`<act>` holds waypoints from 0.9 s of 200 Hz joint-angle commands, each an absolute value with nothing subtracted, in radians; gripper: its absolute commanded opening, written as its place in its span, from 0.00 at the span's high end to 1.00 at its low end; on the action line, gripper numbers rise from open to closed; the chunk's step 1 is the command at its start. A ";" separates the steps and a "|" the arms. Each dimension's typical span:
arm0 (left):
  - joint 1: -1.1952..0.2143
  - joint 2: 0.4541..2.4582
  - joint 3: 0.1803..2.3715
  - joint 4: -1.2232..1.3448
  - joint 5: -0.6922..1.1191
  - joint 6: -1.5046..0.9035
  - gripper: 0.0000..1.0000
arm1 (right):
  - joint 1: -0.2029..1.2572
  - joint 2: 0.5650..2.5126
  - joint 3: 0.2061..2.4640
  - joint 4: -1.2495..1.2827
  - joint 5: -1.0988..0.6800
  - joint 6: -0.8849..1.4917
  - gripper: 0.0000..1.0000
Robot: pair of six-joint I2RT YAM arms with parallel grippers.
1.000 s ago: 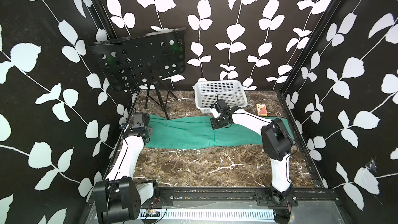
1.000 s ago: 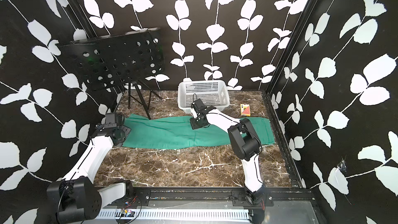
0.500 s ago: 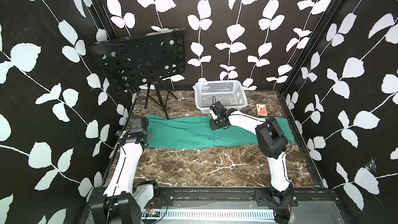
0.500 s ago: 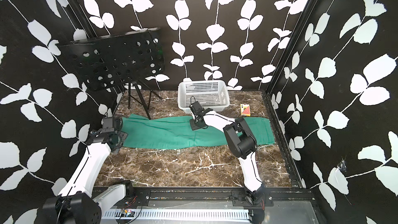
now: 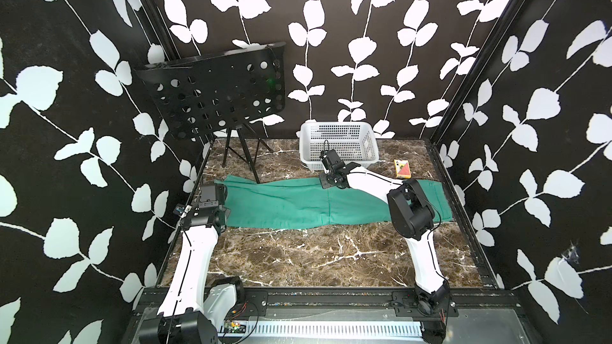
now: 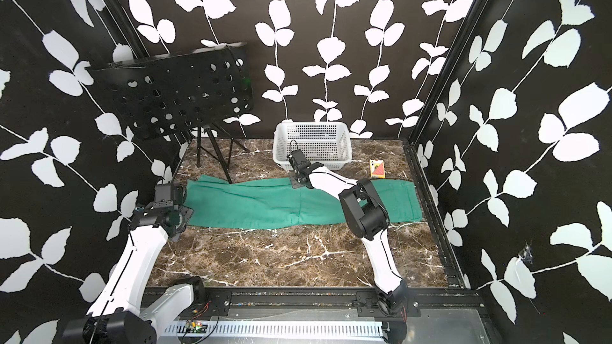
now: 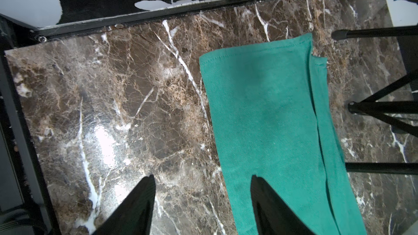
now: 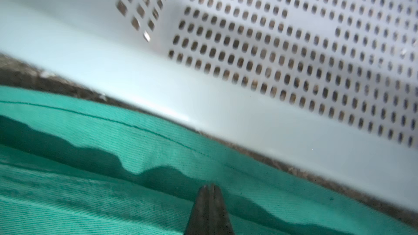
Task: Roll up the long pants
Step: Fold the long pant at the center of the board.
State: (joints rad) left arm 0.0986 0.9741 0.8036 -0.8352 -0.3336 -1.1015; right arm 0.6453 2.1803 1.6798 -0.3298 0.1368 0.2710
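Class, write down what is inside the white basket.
The white basket shows only its own perforated floor and walls. The right arm covers part of its near side, unseen.

Walls (image 5: pixel 59 160): black, white leaf-and-vine print, three sides. Floor (image 5: pixel 298 259): brown marble, white veins, glossy. Stand (image 6: pixel 172 94): black perforated panel on tripod, seemingly a music stand.

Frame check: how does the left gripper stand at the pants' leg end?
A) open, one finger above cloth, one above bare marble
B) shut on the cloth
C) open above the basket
A: the left wrist view shows the left gripper open, one finger above the long pants, its other above the bare marble table.
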 commanded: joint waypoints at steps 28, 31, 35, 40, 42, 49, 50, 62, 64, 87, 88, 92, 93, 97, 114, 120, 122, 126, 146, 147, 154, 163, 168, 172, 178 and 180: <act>0.096 1.011 0.775 -0.749 -0.230 -1.046 0.34 | 0.681 1.967 1.370 -0.117 0.108 0.192 0.92; 0.096 1.016 0.776 -0.746 -0.229 -1.046 0.34 | 0.685 1.965 1.358 -0.113 0.101 0.188 0.92; 0.095 1.021 0.777 -0.746 -0.226 -1.046 0.34 | 0.694 1.964 1.348 -0.112 0.095 0.180 0.92; 0.095 1.024 0.778 -0.746 -0.227 -1.045 0.34 | 0.703 1.967 1.342 -0.120 0.087 0.172 0.92; 0.095 1.027 0.779 -0.746 -0.228 -1.046 0.34 | 0.706 1.969 1.341 -0.123 0.084 0.172 0.92; 0.095 1.031 0.779 -0.747 -0.230 -1.048 0.34 | 0.715 1.984 1.342 -0.132 0.077 0.166 0.93; 0.095 1.030 0.779 -0.747 -0.232 -1.048 0.34 | 0.715 1.986 1.343 -0.133 0.075 0.166 0.93; 0.095 1.029 0.778 -0.750 -0.233 -1.051 0.34 | 0.720 2.011 1.358 -0.146 0.071 0.172 0.93; 0.095 1.028 0.779 -0.752 -0.233 -1.052 0.34 | 0.721 2.016 1.363 -0.147 0.071 0.174 0.93; 0.095 1.012 0.776 -0.783 -0.255 -1.063 0.34 | 0.720 2.085 1.453 -0.198 0.109 0.178 0.94; 0.095 1.010 0.777 -0.784 -0.256 -1.064 0.34 | 0.720 2.090 1.458 -0.198 0.110 0.178 0.94; 0.095 1.006 0.777 -0.792 -0.261 -1.065 0.34 | 0.720 2.102 1.472 -0.205 0.119 0.177 0.95; 0.095 1.005 0.777 -0.794 -0.262 -1.065 0.34 | 0.720 2.105 1.475 -0.205 0.120 0.177 0.95; 0.095 1.002 0.776 -0.801 -0.270 -1.070 0.34 | 0.720 2.114 1.492 -0.208 0.131 0.175 0.95; 0.095 0.985 0.770 -0.831 -0.290 -1.085 0.34 | 0.720 2.163 1.558 -0.231 0.172 0.166 0.96; 0.095 0.981 0.769 -0.843 -0.296 -1.090 0.34 | 0.720 2.180 1.584 -0.236 0.188 0.156 0.96; 0.095 0.980 0.769 -0.844 -0.298 -1.092 0.34 | 0.721 2.185 1.592 -0.238 0.194 0.155 0.96; 0.095 0.977 0.769 -0.851 -0.301 -1.094 0.34 | 0.720 2.196 1.607 -0.240 0.207 0.150 0.96; 0.095 0.964 0.761 -0.875 -0.311 -1.101 0.32 | 0.720 2.235 1.668 -0.237 0.269 0.129 0.94; 0.095 0.964 0.761 -0.876 -0.311 -1.101 0.32 | 0.720 2.236 1.672 -0.236 0.271 0.129 0.94; 0.095 0.961 0.757 -0.880 -0.314 -1.100 0.31 | 0.719 2.242 1.688 -0.233 0.291 0.123 0.93; 0.095 0.958 0.752 -0.881 -0.315 -1.091 0.30 | 0.720 2.238 1.699 -0.226 0.302 0.117 0.91; 0.095 0.957 0.748 -0.877 -0.316 -1.084 0.30 | 0.720 2.228 1.699 -0.224 0.299 0.115 0.89; 0.095 0.956 0.744 -0.872 -0.317 -1.077 0.29 | 0.720 2.215 1.694 -0.223 0.293 0.115 0.86; 0.094 0.956 0.740 -0.862 -0.318 -1.065 0.29 | 0.720 2.189 1.678 -0.217 0.272 0.120 0.81; 0.095 0.956 0.738 -0.859 -0.319 -1.063 0.28 | 0.722 2.179 1.668 -0.212 0.265 0.122 0.80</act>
State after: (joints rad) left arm 0.0986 0.9726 0.7635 -0.8322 -0.2901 -1.0866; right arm 0.7238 2.2284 1.6505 -0.2291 0.2363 0.1390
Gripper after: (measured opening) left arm 0.706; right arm 0.128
